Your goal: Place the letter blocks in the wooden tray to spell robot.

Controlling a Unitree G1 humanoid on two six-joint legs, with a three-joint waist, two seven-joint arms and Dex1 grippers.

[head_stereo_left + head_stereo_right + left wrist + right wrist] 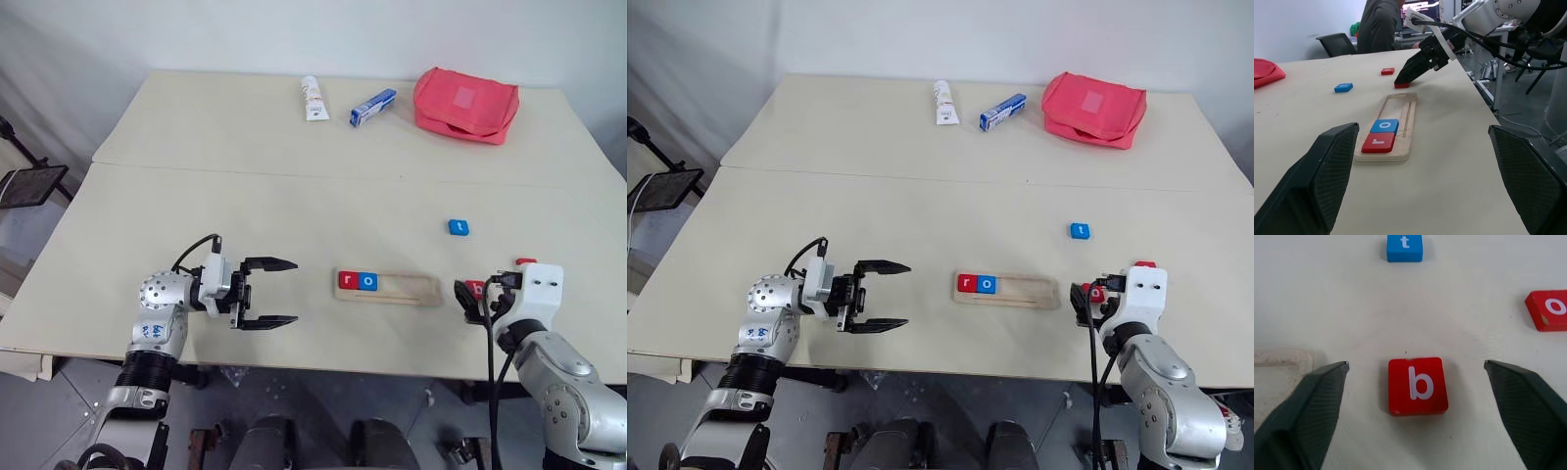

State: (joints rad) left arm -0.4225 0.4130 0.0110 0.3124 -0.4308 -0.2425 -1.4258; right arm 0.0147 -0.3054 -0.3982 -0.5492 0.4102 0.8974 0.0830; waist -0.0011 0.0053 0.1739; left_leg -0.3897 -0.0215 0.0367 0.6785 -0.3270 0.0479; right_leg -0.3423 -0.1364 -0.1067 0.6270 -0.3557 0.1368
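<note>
Right wrist view gives us the clearest look at the red "b" block [1417, 386], lying flat on the table [245, 196] between the right gripper [1415, 382]'s two fingers, which stand wide apart and touch nothing. From the head views we can make that block out only in part, beside the right gripper's white wrist housing, and the red "o" block [1549, 309] shows there as a mere sliver at the housing's top edge. The wooden tray [409, 288] sits near the table's front edge, with a red "r" block [347, 281] and a blue "o" block [367, 281] side by side at its left end; the rest of its slots are bare. The blue "t" block [458, 227] lies at about one o'clock from the tray, well apart from it. The left gripper [276, 292] hovers at nine o'clock from the tray, level and aimed toward it, fingers spread and empty. At the table's far side we see a white tube [313, 99], a blue-and-white box [373, 107] and a red pouch [465, 104].
</note>
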